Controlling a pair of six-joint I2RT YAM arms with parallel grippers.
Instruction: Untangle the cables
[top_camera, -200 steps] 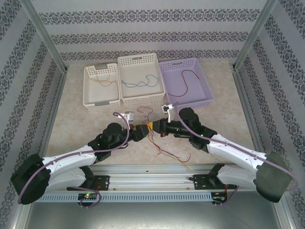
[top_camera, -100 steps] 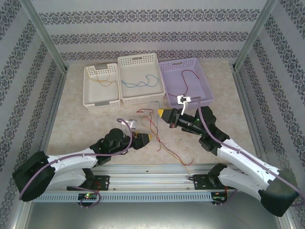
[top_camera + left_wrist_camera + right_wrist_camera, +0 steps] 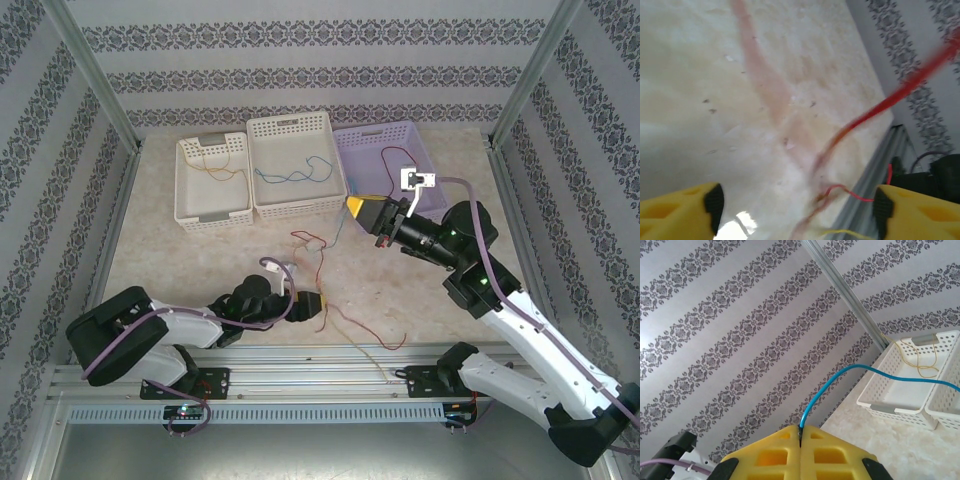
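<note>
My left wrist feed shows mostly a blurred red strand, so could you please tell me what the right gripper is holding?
Observer: The right gripper is shut on a blue cable that rises from between its fingertips.
Operator: Thank you; where is it over the table?
Observer: In the top view it sits above the purple basket at its near corner, beside the middle white basket.
Operator: Is anything in that purple basket?
Observer: Yes, one red cable lies inside it.

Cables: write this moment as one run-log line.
right end effector: shut on blue cable | left end effector: open | red cable: ungripped
</note>
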